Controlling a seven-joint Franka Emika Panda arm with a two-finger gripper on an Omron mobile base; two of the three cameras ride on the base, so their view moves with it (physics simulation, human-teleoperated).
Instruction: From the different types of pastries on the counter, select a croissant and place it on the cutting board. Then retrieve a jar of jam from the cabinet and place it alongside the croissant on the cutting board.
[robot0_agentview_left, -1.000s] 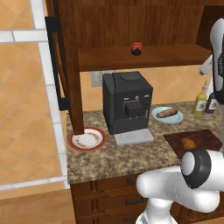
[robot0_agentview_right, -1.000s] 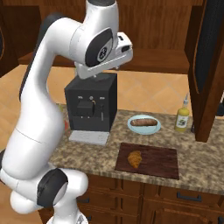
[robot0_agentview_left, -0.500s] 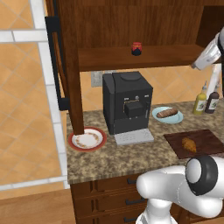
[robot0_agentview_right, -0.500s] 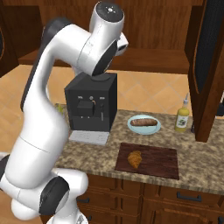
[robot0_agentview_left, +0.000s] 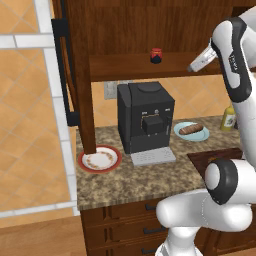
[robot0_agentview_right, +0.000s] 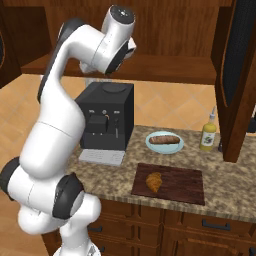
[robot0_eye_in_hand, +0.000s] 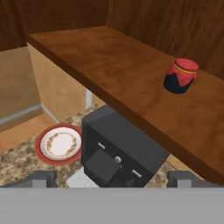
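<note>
The jar of jam (robot0_eye_in_hand: 180, 75), dark with a red lid, stands alone on the cabinet shelf (robot0_eye_in_hand: 118, 65); it also shows as a small jar (robot0_agentview_left: 156, 55). My gripper (robot0_agentview_left: 192, 67) hovers at shelf height, to the right of the jar and apart from it. In the hand view the gripper (robot0_eye_in_hand: 112, 180) is open, with a dark fingertip (robot0_eye_in_hand: 40, 178) low in each corner and nothing between them. The croissant (robot0_agentview_right: 154, 181) lies on the left part of the cutting board (robot0_agentview_right: 182, 186) on the granite counter (robot0_agentview_right: 235, 197).
A black coffee machine (robot0_agentview_left: 145, 122) stands under the shelf. A red-rimmed plate (robot0_agentview_left: 99, 159) lies to its left and a blue plate with the log pastry (robot0_agentview_right: 164, 140) to its right. A yellow bottle (robot0_agentview_right: 208, 135) stands by the open cabinet door (robot0_agentview_right: 240, 75).
The arm has swung its hand leftward along the shelf towards the jar. The croissant, the board and the plates have not moved.
</note>
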